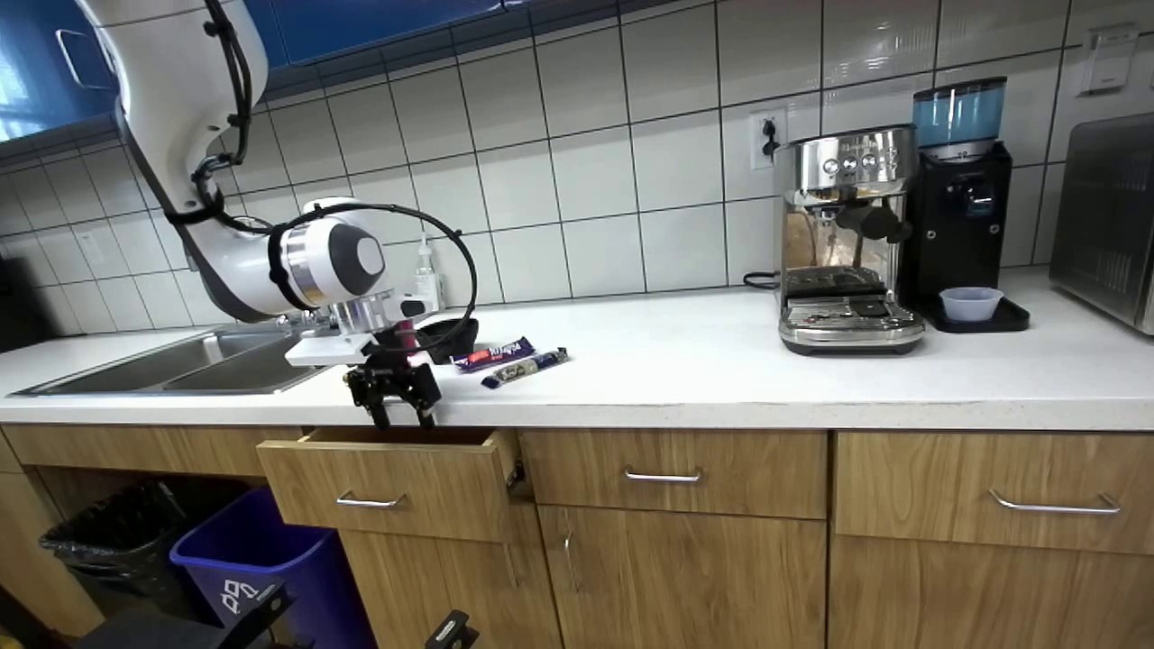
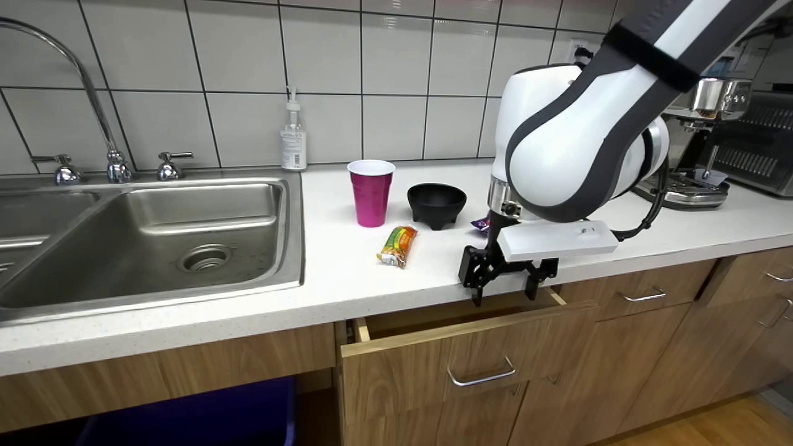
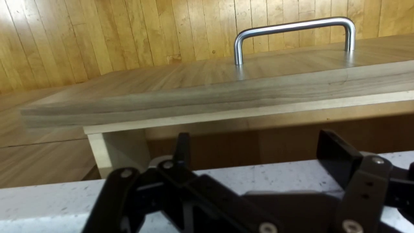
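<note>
Your gripper (image 2: pixel 503 297), two fingers (image 3: pixel 336 152) wide apart, hangs above one pulled-out drawer (image 2: pixel 415 368); you have one cup (image 2: pixel 372 201), one bowl (image 2: pixel 436 205), three snacks (image 2: pixel 398 246) nearby.

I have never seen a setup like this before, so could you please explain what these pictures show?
The machine is a single robot arm ending in a black claw. Two pictures come from cameras standing apart from it, in different places; the wrist view comes from a camera on the arm, looking down past the claw's fingers. On the white counter are a pink cup, a black bowl, an orange snack packet, two wrapped bars and a coffee machine, among others. The claw is open over a partly pulled-out drawer and holds nothing.
</note>
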You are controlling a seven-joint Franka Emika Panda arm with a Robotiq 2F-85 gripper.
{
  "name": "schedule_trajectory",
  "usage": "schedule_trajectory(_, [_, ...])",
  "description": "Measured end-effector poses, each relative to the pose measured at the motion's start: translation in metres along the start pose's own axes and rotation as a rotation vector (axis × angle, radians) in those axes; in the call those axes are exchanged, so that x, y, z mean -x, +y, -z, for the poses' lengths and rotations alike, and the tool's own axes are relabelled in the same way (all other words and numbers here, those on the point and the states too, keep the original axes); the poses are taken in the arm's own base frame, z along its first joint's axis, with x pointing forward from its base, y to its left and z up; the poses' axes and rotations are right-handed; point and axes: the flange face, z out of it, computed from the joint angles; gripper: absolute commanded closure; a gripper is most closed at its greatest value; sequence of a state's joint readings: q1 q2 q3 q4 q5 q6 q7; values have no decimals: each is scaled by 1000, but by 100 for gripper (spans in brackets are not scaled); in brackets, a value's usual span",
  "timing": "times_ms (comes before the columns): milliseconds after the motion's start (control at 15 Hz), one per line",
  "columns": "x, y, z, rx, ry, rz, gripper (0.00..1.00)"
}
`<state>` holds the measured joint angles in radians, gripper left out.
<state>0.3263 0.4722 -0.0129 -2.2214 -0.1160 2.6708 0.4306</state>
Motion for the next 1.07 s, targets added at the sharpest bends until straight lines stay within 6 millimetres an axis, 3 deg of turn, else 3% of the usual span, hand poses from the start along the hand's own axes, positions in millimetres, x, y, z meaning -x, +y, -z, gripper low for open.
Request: schedule_trajectory(1067, [5,-4,0,28,53,60,0])
